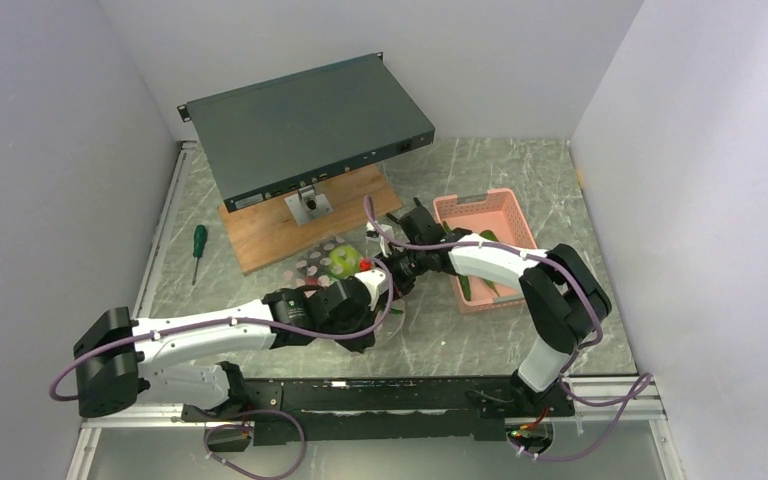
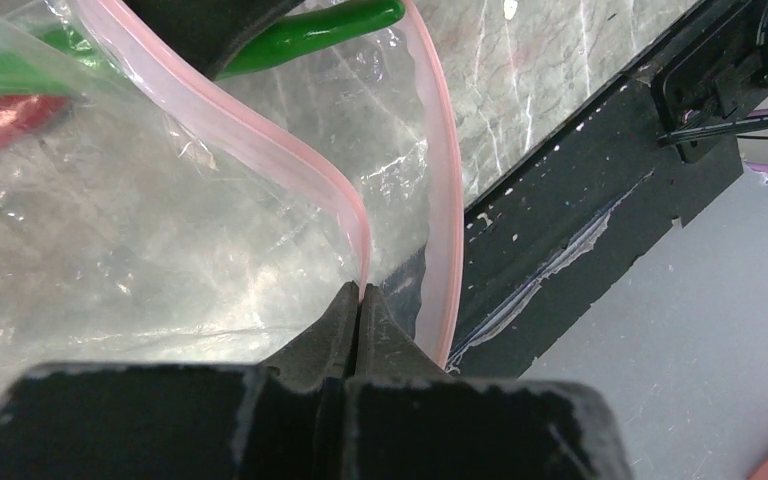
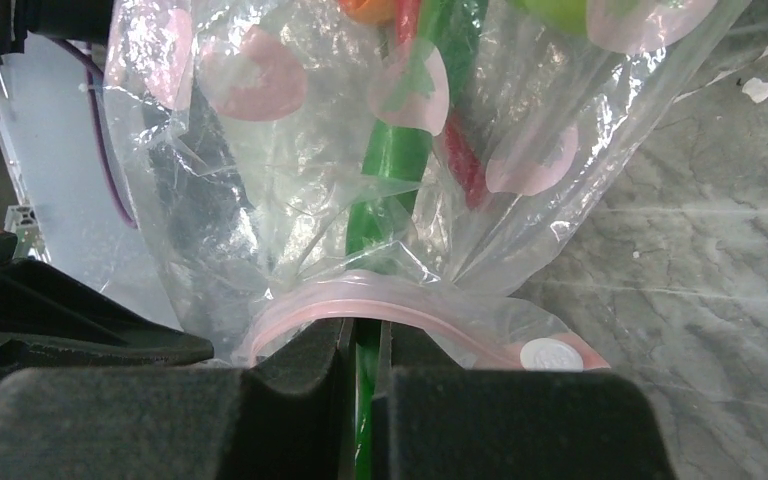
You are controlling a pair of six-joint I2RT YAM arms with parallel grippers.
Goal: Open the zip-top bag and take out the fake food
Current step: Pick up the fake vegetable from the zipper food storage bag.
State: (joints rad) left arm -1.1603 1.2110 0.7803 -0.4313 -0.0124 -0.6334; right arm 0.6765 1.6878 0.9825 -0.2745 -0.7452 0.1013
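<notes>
Presently left hand (image 2: 360,295) clamps the zip-top bag (image 2: 160,250) and right hand clamps a green pod at its mouth.

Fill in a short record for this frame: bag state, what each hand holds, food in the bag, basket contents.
bag: between the two hands, mouth open
left hand: shut on one pink zip strip
right hand: shut on a green pod at the bag's mouth
in bag: apple, red piece, the pod
basket: right of the bag, green pieces inside
stage: bag opened, food not all out
</notes>
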